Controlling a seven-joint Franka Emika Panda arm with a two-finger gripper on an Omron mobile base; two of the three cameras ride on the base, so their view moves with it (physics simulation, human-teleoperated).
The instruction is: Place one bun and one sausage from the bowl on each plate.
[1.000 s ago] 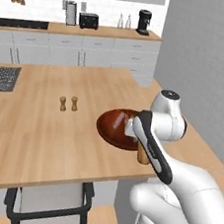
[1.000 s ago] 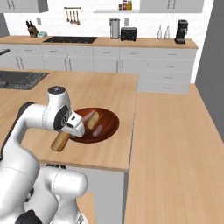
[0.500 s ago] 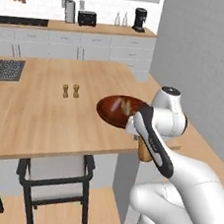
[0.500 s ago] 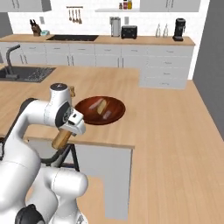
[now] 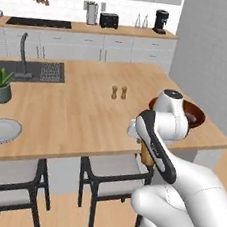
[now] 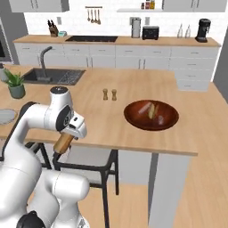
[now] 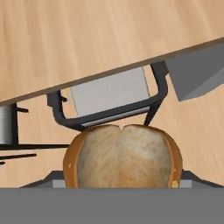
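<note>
- Right base view: the gripper (image 6: 66, 139) clamps a long golden-brown bun (image 6: 63, 143) beside the wooden island edge.
- Glossy dark red-brown bowl (image 6: 151, 115) sits well apart.

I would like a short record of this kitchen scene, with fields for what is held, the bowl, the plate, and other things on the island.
held item: golden-brown bread bun, gripped between the jaws, beyond the wooden island's edge above a grey-seated chair
gripper: closed on the bun
bowl: wide glossy dark red-brown bowl near the island's right end, food left inside
plate: small round pale grey plate at the island's left end, nothing on it
other: two small wooden shakers, potted green plant, sink
</note>
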